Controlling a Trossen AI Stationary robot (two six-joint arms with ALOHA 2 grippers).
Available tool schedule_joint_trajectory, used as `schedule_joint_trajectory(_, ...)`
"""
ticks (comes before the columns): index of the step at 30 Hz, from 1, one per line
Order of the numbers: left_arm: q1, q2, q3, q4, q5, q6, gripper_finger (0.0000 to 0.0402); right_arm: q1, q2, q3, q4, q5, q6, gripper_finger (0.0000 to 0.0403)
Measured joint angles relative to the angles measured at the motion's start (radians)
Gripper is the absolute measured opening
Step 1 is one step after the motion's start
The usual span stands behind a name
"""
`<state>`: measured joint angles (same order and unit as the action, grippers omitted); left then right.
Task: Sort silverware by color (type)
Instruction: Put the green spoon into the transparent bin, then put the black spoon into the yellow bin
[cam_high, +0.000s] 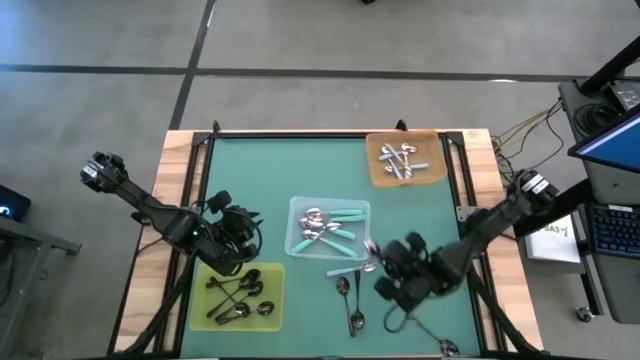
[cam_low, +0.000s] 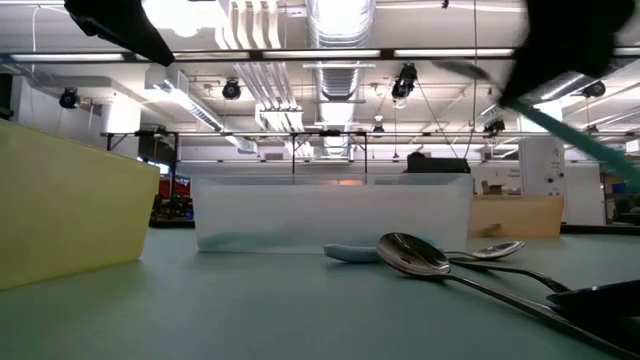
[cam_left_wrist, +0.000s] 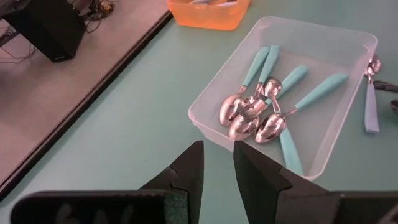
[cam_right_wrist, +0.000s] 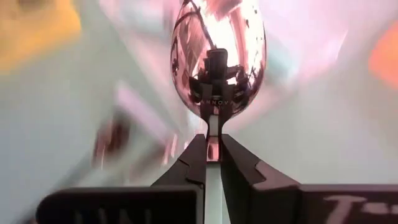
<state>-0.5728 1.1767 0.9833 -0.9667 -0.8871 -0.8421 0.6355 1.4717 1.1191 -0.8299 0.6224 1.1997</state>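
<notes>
Right gripper (cam_right_wrist: 212, 163) pinching spoon (cam_right_wrist: 217, 56) at neck | bowl ahead, thin hold | risk: swivel, drop short of tray (cam_high: 300, 215)

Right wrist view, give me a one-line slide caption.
Right gripper shut on the neck of a shiny silver spoon, bowl up and mirroring the camera.

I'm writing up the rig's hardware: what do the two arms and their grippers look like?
Both arms are dark, near-black jointed links with black cables looped at the wrists. The left gripper and right gripper each have two flat, angular black fingers with stepped inner edges; pale lettering marks the right gripper's body.
</notes>
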Motion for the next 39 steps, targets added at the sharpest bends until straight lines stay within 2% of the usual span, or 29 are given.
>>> schedule_joint_trajectory(3, 0.000, 0.000, 0.000, 0.005, -0.020, 0.000, 0.0073, -0.092, -0.009, 0.024, 0.119, 0.121, -0.224, 0.0015)
schedule_joint_trajectory(8, 0.000, 0.000, 0.000, 0.006, -0.040, -0.001, 0.0073, -0.259, 0.007, 0.026, 0.408, 0.144, -0.592, 0.0014)
schedule_joint_trajectory(12, 0.000, 0.000, 0.000, 0.016, -0.039, -0.004, 0.0073, -0.360, 0.046, 0.021, 0.461, 0.137, -0.684, 0.0016)
schedule_joint_trajectory(14, 0.000, 0.000, 0.000, 0.024, -0.036, -0.005, 0.0073, -0.392, 0.059, 0.021, 0.460, 0.119, -0.677, 0.0029)
schedule_joint_trajectory(18, 0.000, 0.001, 0.000, 0.044, 0.000, -0.004, 0.0073, -0.420, 0.066, 0.021, 0.476, -0.017, -0.677, 0.0079)
schedule_joint_trajectory(20, 0.000, 0.007, 0.000, 0.064, 0.023, 0.004, 0.0073, -0.419, 0.061, 0.021, 0.475, -0.049, -0.677, 0.0105)
schedule_joint_trajectory(25, -0.001, 0.053, -0.003, 0.188, 0.153, 0.126, 0.0073, -0.390, 0.021, 0.021, 0.469, -0.078, -0.658, 0.0148)
schedule_joint_trajectory(32, -0.002, 0.164, -0.003, 0.297, 0.222, 0.194, 0.0073, -0.297, 0.003, 0.022, 0.354, -0.356, -0.369, 0.0154)
schedule_joint_trajectory(39, -0.002, 0.256, 0.024, 0.304, 0.225, 0.194, 0.0073, -0.102, 0.017, 0.021, 0.137, -0.509, 0.013, 0.0136)
